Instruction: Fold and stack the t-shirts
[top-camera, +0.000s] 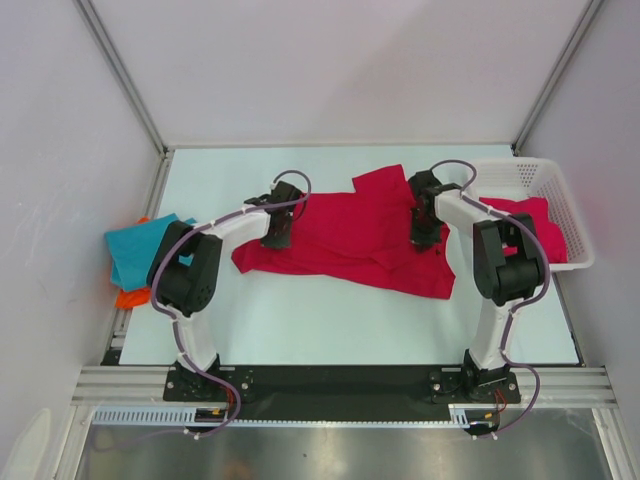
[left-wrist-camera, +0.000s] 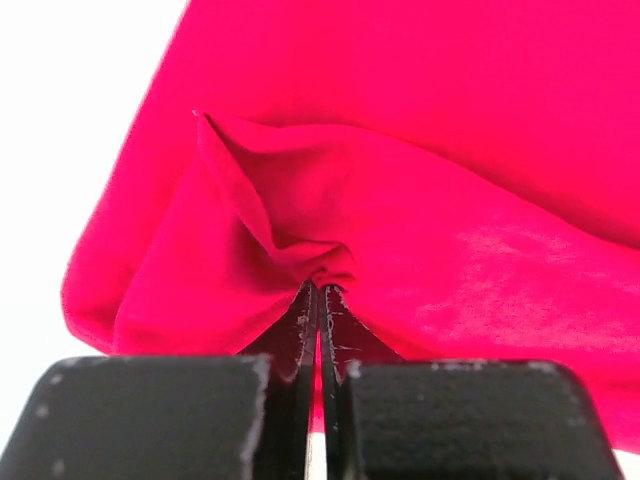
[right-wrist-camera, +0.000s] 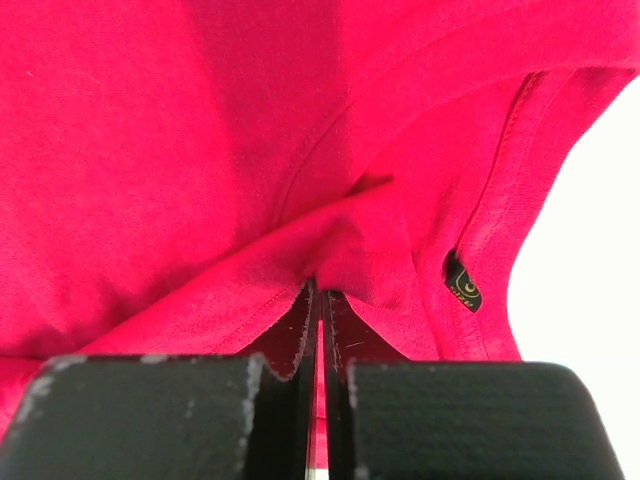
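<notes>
red t-shirt (top-camera: 350, 240) pinched by left gripper (left-wrist-camera: 320, 288) and right gripper (right-wrist-camera: 320, 286).

The spread t-shirt (top-camera: 350, 235) is plain crimson with no print, and its small label (right-wrist-camera: 462, 284) is black with a gold mark. The basket t-shirt (top-camera: 545, 228) is the same red, while the teal t-shirt (top-camera: 132, 250) and the orange t-shirt (top-camera: 128, 297) are both plain. The bench (top-camera: 330, 320) is white, the mesh basket (top-camera: 530, 178) is white with a grid pattern, and the fingers (left-wrist-camera: 292, 340) are black with whitish scuffs.
</notes>
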